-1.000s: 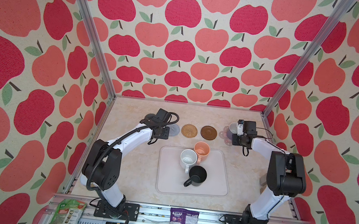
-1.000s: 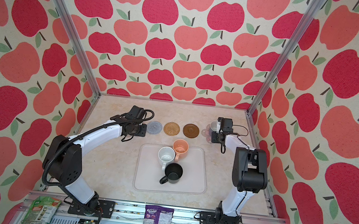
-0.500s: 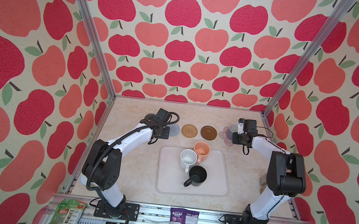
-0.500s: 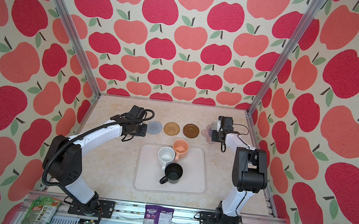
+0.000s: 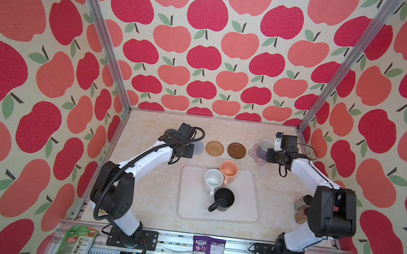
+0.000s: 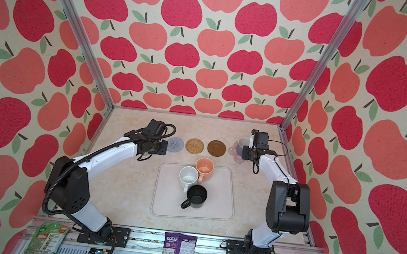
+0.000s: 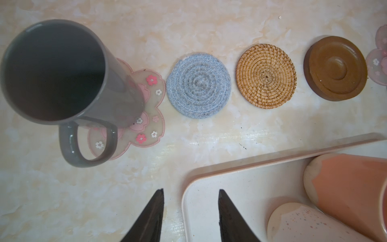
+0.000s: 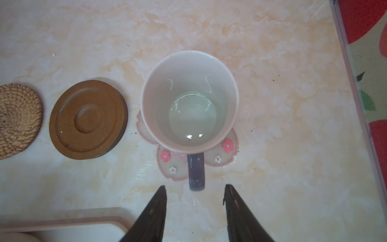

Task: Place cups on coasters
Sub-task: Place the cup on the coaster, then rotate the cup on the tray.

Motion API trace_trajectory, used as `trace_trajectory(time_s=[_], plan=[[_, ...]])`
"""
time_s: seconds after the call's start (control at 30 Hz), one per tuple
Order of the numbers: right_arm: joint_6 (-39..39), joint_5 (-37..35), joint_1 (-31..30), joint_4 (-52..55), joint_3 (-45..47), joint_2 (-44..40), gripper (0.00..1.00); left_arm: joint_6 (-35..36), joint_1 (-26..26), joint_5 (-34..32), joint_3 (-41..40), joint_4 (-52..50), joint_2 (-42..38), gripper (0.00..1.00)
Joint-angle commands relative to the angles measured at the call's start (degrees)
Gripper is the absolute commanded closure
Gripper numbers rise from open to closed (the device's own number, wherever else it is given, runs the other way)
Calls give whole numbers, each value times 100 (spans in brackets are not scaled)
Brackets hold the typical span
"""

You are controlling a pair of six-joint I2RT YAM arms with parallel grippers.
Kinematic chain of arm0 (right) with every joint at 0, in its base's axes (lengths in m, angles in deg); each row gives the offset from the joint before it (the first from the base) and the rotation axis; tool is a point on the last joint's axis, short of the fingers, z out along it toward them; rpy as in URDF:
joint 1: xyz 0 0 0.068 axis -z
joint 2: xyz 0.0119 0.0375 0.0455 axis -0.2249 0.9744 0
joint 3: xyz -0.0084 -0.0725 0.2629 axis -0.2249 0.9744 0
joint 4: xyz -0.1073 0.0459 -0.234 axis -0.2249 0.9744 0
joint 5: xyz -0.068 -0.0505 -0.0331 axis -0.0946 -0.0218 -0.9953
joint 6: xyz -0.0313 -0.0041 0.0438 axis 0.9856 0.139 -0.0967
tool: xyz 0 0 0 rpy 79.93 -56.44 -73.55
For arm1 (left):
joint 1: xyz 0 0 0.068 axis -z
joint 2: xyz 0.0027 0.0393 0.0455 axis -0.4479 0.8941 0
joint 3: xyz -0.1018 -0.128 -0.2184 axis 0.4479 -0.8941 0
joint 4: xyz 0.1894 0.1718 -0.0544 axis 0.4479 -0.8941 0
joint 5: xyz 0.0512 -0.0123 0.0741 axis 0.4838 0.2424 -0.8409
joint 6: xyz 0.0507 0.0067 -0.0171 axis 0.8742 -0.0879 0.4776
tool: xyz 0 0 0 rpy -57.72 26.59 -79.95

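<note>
Right wrist view: right gripper (image 8: 195,186) released, jaws apart, clear of lavender mug (image 8: 189,100) upright on pink flower coaster (image 8: 227,153); left gripper (image 7: 191,190) released, empty.

Marble table (image 5: 150,194): coasters (image 5: 214,148), tray (image 5: 242,210)

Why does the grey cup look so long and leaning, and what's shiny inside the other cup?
Left wrist view: the wide lens likely stretches the grey cup near the picture's edge. Right wrist view: light glints off the glossy inside of the lavender cup.
</note>
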Motion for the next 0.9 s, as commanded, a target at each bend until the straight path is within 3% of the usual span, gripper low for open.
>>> trace_trajectory(time_s=[0.0,0.43,0.87], plan=[[-260,53,-14,420,182,-373,52,-135,48,34,-198,-181,-328,55],[-847,72,-362,1033,890,-1679,50,-298,411,0,-610,-570,-905,54],[-1163,167,-609,1048,1225,-2293,48,-1081,948,488,-1023,-963,-1342,54]])
